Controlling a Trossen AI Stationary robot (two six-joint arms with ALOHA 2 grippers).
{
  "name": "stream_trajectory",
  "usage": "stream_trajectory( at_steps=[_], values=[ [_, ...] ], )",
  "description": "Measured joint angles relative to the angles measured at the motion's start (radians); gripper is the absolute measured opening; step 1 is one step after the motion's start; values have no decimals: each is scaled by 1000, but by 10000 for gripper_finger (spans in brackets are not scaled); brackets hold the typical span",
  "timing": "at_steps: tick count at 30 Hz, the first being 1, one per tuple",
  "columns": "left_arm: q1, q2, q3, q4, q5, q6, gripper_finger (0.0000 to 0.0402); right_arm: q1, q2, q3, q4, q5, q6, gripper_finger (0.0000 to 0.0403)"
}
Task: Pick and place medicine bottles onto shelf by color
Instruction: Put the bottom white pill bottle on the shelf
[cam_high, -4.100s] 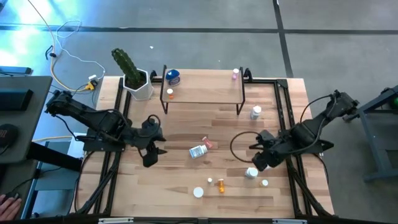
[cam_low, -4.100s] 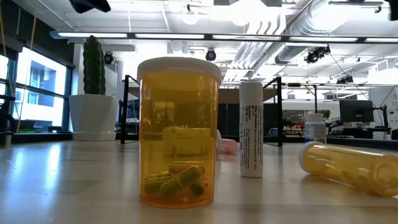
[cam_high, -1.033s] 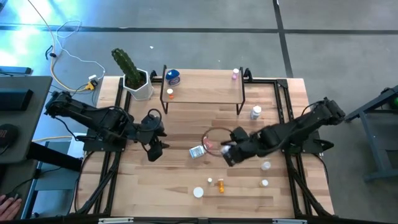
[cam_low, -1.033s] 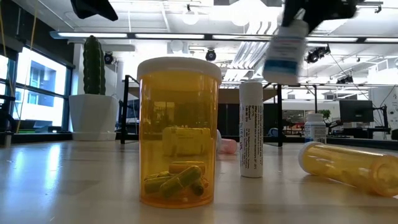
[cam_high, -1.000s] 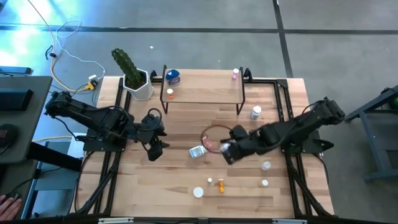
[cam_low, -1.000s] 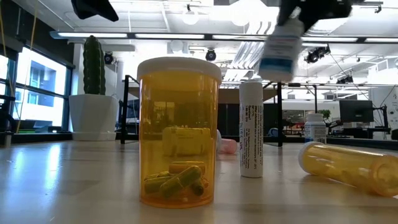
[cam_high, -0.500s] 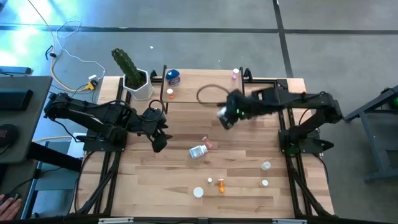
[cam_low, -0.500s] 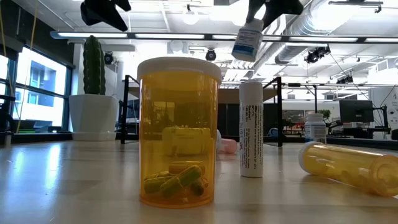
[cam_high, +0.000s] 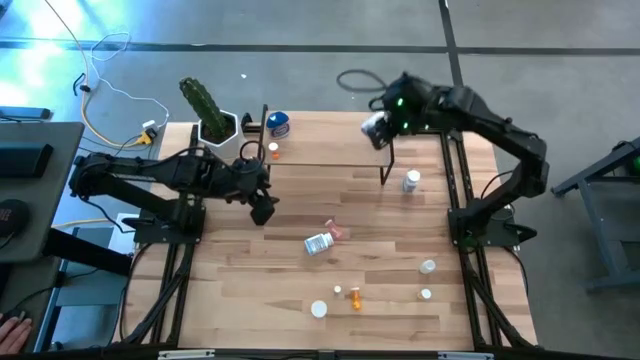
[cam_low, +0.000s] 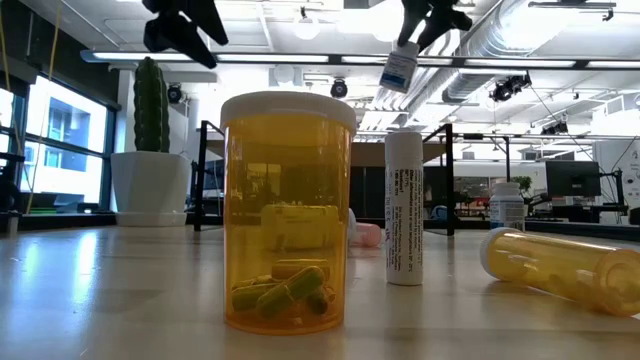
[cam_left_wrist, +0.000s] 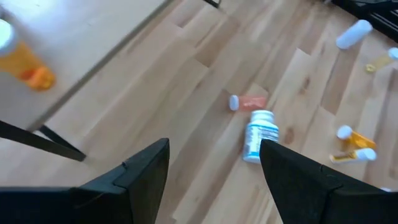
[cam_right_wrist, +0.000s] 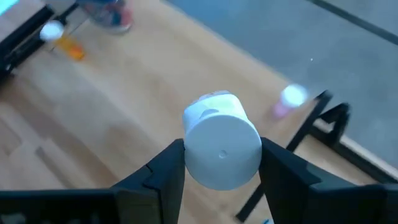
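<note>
My right gripper (cam_high: 378, 128) hangs over the right end of the shelf (cam_high: 325, 140), shut on a white medicine bottle (cam_low: 398, 66). On the shelf stand a blue bottle (cam_high: 278, 124), an orange one (cam_high: 272, 150) and a pink one (cam_right_wrist: 287, 99). My left gripper (cam_high: 262, 210) hovers open above the table, left of centre. Beyond its fingers (cam_left_wrist: 146, 171) a white labelled bottle (cam_left_wrist: 260, 134) and a pink one (cam_left_wrist: 247, 102) lie on their sides on the table. My right gripper pinches the white bottle between its two fingers, one on each side of its round white upper end (cam_right_wrist: 222, 149). The fingers slant down from above. The bottle hangs tilted below them (cam_low: 398, 66), clear of the shelf.
A white bottle (cam_high: 411, 181) stands right of the shelf. Several small white and orange bottles (cam_high: 356, 299) are scattered near the front edge. A cactus in a white pot (cam_high: 215, 125) stands at the far left. In the low view a large orange bottle (cam_low: 288, 210) stands close.
My right gripper has swung up from the table's middle toward the far edge, carrying the white bottle to above the shelf's right end. My left gripper has drifted a little toward the far edge and the right, still open.
</note>
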Motion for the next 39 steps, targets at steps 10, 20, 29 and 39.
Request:
stream_trajectory(
  at_steps=[10,20,29,39],
  values=[
    [90,0,0,0,0,5,239,-175,17,74,25,-93,-152,163],
    [103,0,0,0,8,-5,239,-188,136,74,-96,-219,-186,163],
    [103,0,0,0,8,-5,239,-188,195,74,-171,-212,-221,163],
    [103,0,0,0,8,-6,239,-183,249,73,-184,-208,-241,163]
  ],
)
